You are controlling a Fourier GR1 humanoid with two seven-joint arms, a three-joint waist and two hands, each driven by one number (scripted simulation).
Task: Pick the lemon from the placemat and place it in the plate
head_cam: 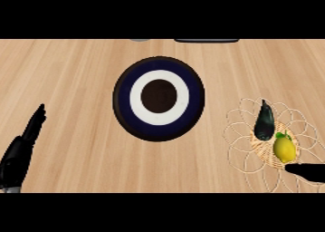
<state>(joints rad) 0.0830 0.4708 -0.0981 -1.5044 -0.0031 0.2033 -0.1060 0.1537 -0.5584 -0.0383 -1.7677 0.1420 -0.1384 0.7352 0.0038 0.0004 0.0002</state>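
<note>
Just above the right hand point(310, 172), whose open or closed state cannot be told, the lemon point(285, 149) is seen on the woven placemat point(240, 136), touching a dark elongated vegetable point(264, 121). Bare wooden counter point(71, 68) separates it from the plate point(122, 97). The left hand point(17, 156) is held straight-fingered at the lower left edge.

Bright, even light covers the wooden surface point(71, 72), and shadows round the plate point(135, 97) are very faint. The lemon point(285, 149) shows a clear yellow. The plate looks stretched taller than wide.
</note>
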